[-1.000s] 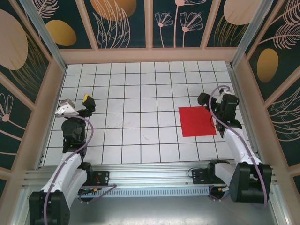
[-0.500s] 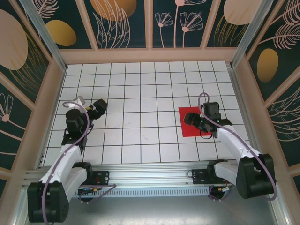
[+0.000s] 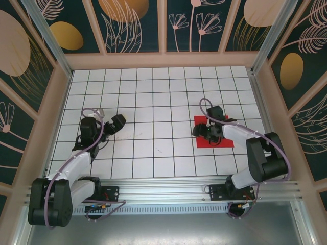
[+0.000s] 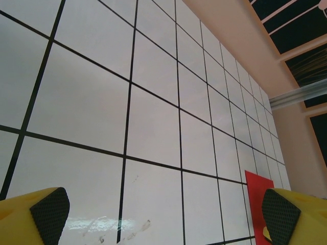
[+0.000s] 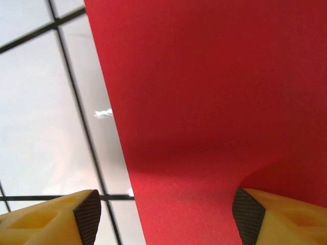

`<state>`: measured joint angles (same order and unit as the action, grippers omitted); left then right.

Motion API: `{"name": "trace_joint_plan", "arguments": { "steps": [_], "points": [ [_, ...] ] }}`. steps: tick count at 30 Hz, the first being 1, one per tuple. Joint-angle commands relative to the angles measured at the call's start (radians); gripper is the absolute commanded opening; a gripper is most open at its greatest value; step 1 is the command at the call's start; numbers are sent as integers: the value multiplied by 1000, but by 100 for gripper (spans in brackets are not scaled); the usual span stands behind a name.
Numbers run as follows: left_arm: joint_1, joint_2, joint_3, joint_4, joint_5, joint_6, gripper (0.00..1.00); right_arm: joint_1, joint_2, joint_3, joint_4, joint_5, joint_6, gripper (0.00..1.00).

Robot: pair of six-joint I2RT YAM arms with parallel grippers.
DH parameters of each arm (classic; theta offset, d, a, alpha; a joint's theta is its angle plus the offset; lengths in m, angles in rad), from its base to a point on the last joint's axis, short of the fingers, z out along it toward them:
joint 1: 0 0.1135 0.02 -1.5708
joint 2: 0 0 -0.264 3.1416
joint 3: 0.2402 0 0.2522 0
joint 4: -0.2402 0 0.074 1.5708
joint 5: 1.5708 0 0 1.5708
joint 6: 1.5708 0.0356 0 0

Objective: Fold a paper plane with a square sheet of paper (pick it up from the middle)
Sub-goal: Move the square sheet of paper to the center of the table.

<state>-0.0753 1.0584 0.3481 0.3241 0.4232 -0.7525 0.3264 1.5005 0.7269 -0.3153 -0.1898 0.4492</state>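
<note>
The square sheet of paper [image 3: 228, 140] is bright red and lies flat on the tiled table at the right of the top view. My right gripper [image 3: 205, 130] hovers low over its left part. In the right wrist view the paper [image 5: 204, 97] fills the upper right. There my right gripper [image 5: 166, 217] stands open across the paper's left edge, one pad over white tile and the other over red, with nothing held. My left gripper [image 3: 116, 122] is open over bare tiles at the left. The left wrist view has my left gripper [image 4: 163, 217] wide apart and a strip of the paper [image 4: 255, 196] far off.
The white gridded table [image 3: 153, 102] is boxed in by wooden walls [image 3: 163, 60] at the back and both sides. A metal rail [image 3: 163, 194] with the arm bases runs along the near edge. Faint smudges [image 4: 122, 227] mark the tile under my left gripper.
My right arm swung from the sheet's right side to over its left part, and its jaws narrowed somewhat. My left arm reached right, toward the table's middle, still open.
</note>
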Motion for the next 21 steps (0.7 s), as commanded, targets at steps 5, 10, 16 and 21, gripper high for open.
{"name": "trace_joint_plan", "arguments": {
  "steps": [5,10,16,21],
  "points": [
    [-32,0,25,-49,29,54,99,168,172,96,20,10,24,71],
    [-58,3,25,-38,22,48,99,302,280,229,-12,-8,-9,71],
    [-104,30,25,-22,20,39,99,357,257,376,-70,39,-6,70],
    [-191,89,39,-5,3,31,98,202,201,344,-70,83,-24,70]
  ]
}}
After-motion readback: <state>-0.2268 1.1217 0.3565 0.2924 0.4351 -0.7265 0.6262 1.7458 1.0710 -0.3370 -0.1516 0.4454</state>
